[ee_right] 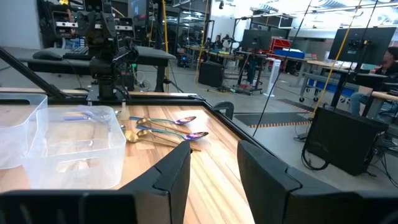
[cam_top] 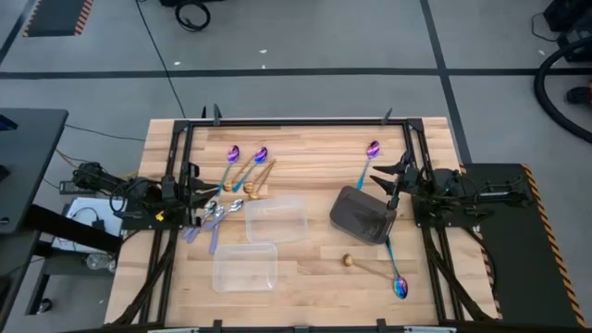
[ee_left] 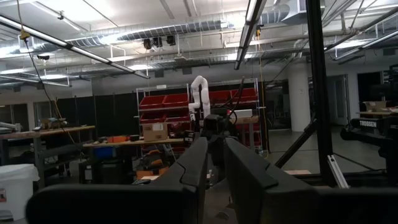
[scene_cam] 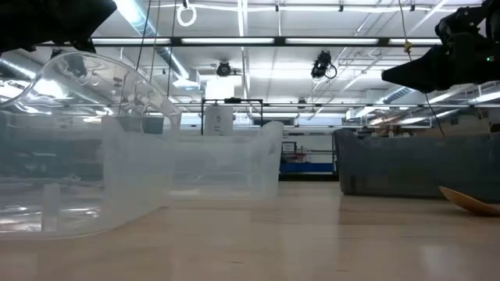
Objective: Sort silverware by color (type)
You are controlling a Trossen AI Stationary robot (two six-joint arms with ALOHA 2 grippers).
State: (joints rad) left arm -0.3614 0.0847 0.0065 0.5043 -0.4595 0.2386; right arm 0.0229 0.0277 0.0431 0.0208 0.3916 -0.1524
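Silverware is scattered over the bench [cam_top: 305,277]: two purple spoons [cam_top: 246,155] and three gold spoons [cam_top: 257,182] lie at upper left, silver spoons [cam_top: 220,211] just beside the left gripper [cam_top: 196,196]. One purple spoon [cam_top: 372,151] lies near the right gripper [cam_top: 396,181]; another purple spoon [cam_top: 399,285] and a gold spoon [cam_top: 351,262] lie below the dark grey tray [cam_top: 363,215]. Two clear trays [cam_top: 275,220] sit mid-bench. Fingers [ee_left: 186,171] of both grippers are seen parted, grasping nothing.

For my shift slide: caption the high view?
Both arms wait at the table edges; spoons lie scattered around two clear trays and a dark tray.
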